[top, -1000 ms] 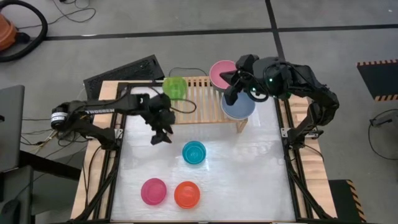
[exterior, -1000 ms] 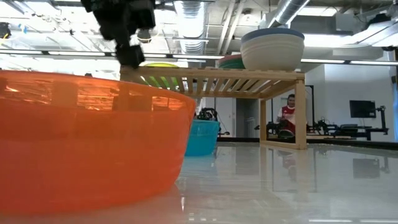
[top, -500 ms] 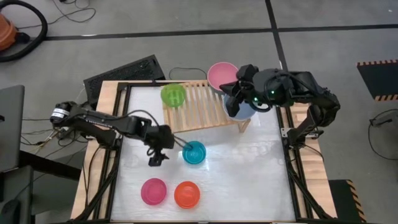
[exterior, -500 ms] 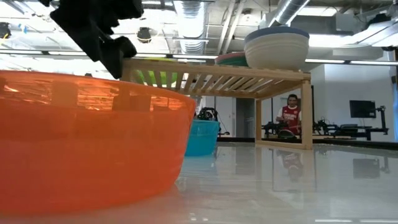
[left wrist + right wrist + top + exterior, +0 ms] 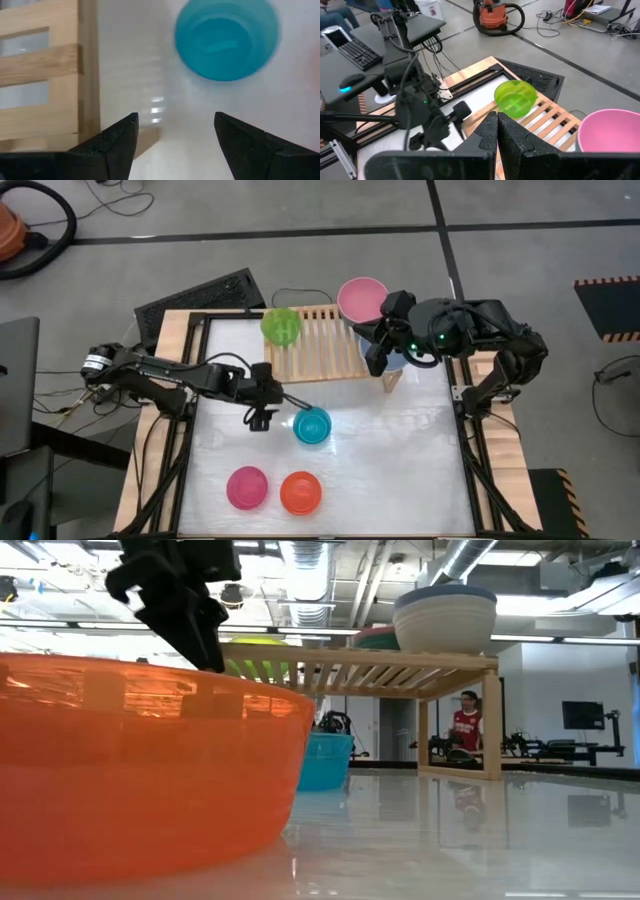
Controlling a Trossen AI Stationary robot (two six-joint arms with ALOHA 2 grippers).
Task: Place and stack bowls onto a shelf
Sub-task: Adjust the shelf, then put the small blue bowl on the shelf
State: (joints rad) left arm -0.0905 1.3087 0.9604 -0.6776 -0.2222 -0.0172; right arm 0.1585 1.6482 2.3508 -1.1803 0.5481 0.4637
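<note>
Three bowls sit on the shelf [image 5: 320, 340]: green bowl [image 5: 280, 326], pink bowl [image 5: 361, 299], slate blue bowl [image 5: 392, 360]. In front of it on the worktop [image 5: 400, 450] stands the cyan bowl [image 5: 312, 425], with the left pincer [image 5: 262, 420] partly open just beside it. The right pincer [image 5: 374, 360], fingers pressed together, hovers at the shelf's slate blue bowl.

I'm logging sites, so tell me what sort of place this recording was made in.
Most likely a robotics lab or workshop: exposed ceiling ducts overhead, a concrete floor with black tape lines, and an orange shop vacuum with loose cables near the table.
</note>
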